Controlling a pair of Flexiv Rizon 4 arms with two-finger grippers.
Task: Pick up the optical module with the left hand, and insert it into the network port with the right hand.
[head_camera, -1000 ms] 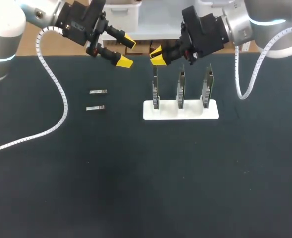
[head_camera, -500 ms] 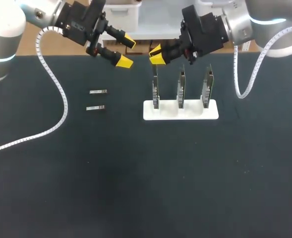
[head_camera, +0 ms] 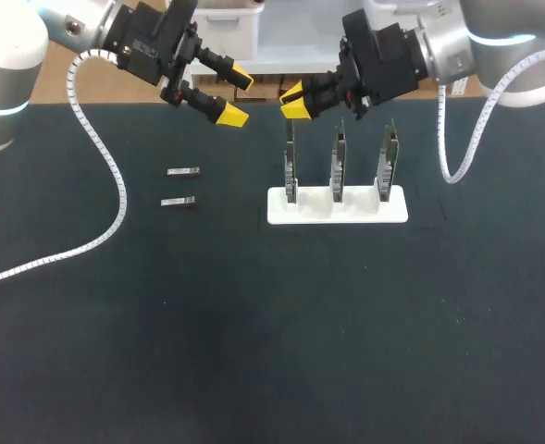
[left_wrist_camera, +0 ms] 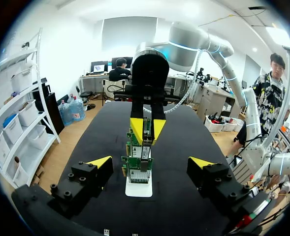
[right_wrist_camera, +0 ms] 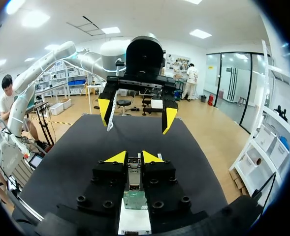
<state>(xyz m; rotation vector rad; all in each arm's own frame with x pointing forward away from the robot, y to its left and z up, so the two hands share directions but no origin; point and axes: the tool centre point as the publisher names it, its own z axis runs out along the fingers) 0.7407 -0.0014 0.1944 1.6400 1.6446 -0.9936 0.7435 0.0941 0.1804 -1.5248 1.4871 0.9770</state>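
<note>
Two modules lie flat on the dark tabletop (head_camera: pixel 253 351), the far module (head_camera: pixel 183 171) just behind the near module (head_camera: pixel 178 202). They are parallel, a little apart, and neither pincer touches them. Well apart to their right, a white stand (head_camera: pixel 397 211) holds three cards (head_camera: pixel 338 165) upright, side by side in a row.

The left pincer (head_camera: pixel 237 95) hangs over the tabletop's far edge, behind the modules and to their right. Its fingers are spread wide with nothing between them. In its wrist view the cards line up one behind another straight ahead.

The right pincer (head_camera: pixel 295 100) hangs just above the top of the leftmost card and points toward the left pincer, near it but not touching. It is clamped on something.

The left arm's coiled white cable (head_camera: pixel 115 203) trails across the tabletop left of the modules. The right arm's cable (head_camera: pixel 452 162) hangs beside the stand's right end.
</note>
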